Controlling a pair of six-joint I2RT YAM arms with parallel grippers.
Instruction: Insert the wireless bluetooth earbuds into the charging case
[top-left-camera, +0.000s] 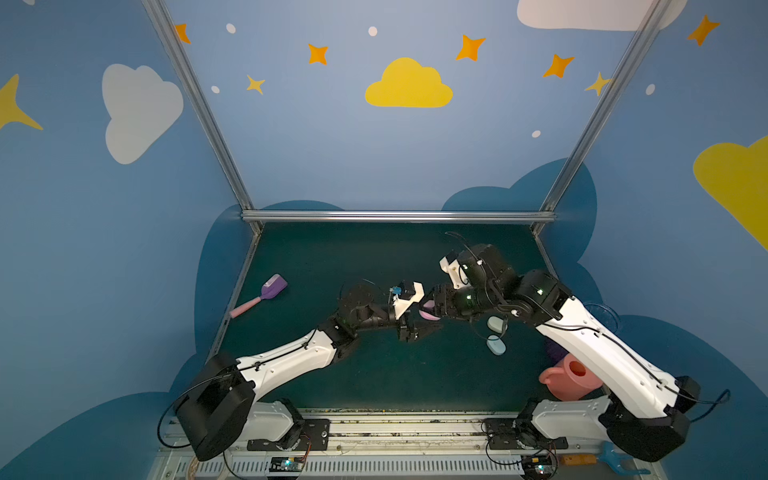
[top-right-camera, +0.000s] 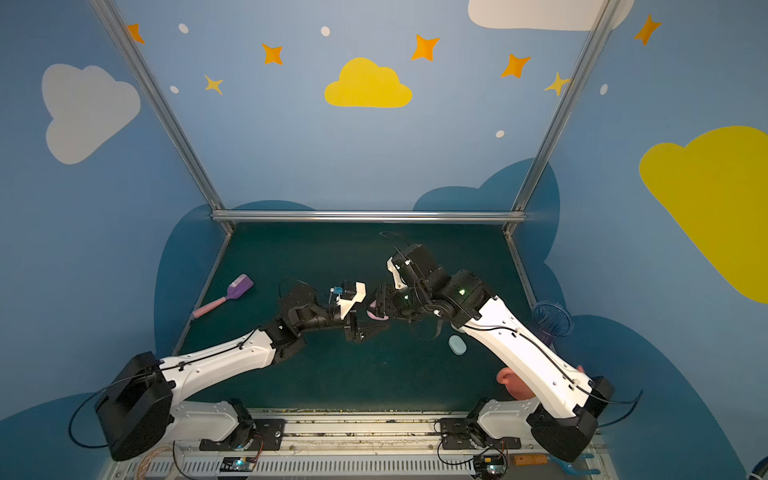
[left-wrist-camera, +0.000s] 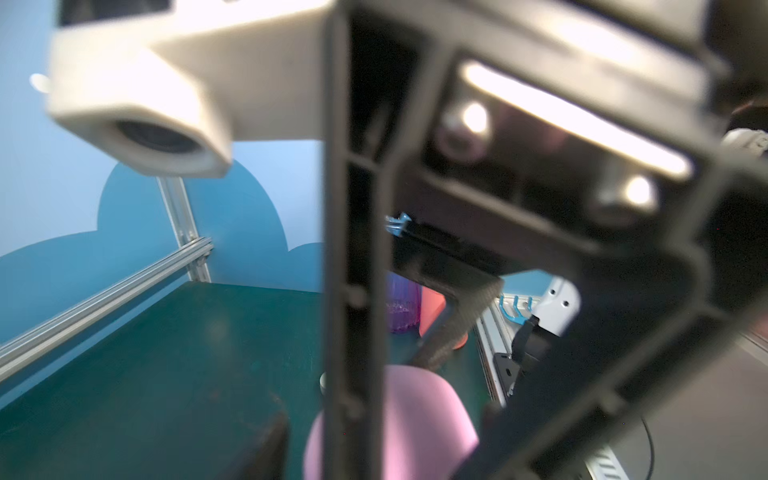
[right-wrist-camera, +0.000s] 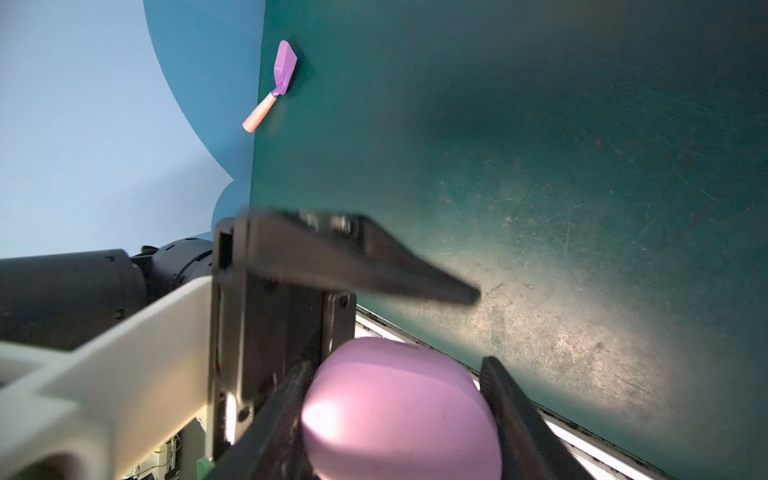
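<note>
My right gripper (right-wrist-camera: 395, 370) is shut on a pink oval charging case (right-wrist-camera: 399, 415), one finger on each side, held above the green mat near the middle in both top views (top-left-camera: 428, 314) (top-right-camera: 377, 316). My left gripper (left-wrist-camera: 384, 415) faces it from the left with its jaws wide open. The pink case (left-wrist-camera: 424, 415) lies between them, partly behind a finger of the right gripper. One left finger (right-wrist-camera: 374, 266) shows free of the case. Two pale blue-mint cases (top-left-camera: 495, 323) (top-left-camera: 496, 345) lie shut on the mat under the right arm. The earbuds are out of view.
A purple scoop with a pink handle (top-left-camera: 259, 296) lies at the mat's left edge. A pink watering can (top-left-camera: 571, 376) and a clear purple cup (top-left-camera: 602, 313) stand by the right edge, near the right arm. Metal frame rails border the mat.
</note>
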